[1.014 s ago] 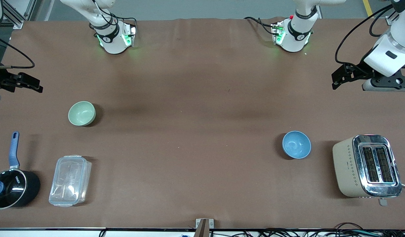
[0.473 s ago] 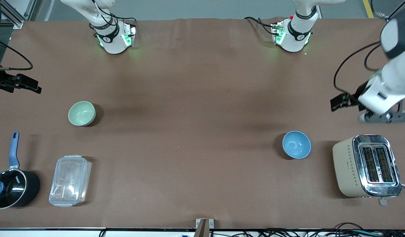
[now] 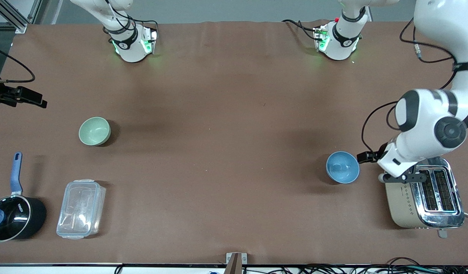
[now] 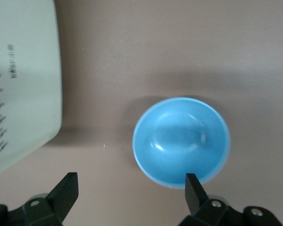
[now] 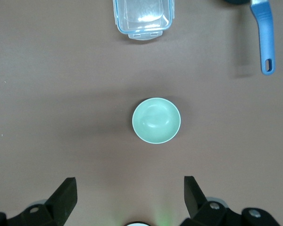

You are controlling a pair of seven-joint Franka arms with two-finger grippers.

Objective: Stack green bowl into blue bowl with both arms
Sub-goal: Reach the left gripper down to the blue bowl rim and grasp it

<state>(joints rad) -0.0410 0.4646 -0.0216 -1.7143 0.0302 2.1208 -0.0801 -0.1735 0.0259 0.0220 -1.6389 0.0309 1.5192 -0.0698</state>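
Observation:
The green bowl (image 3: 94,131) stands upright and empty toward the right arm's end of the table; it also shows in the right wrist view (image 5: 156,120). The blue bowl (image 3: 342,167) stands upright and empty toward the left arm's end, beside the toaster. My left gripper (image 3: 372,160) hangs over the gap between the blue bowl (image 4: 181,141) and the toaster. It is open and empty (image 4: 131,188), with one fingertip (image 4: 193,186) over the bowl's rim. My right gripper (image 3: 28,98) is in the air at the table's edge, open and empty (image 5: 129,190), apart from the green bowl.
A cream and chrome toaster (image 3: 424,194) stands beside the blue bowl, under the left arm. A clear lidded container (image 3: 81,208) and a black saucepan with a blue handle (image 3: 14,217) sit nearer to the front camera than the green bowl. The brown table's middle (image 3: 218,152) is bare.
My left arm has swung from the table's end down to the gap between the blue bowl and the toaster. The right gripper has barely moved. Both bowls are where they were.

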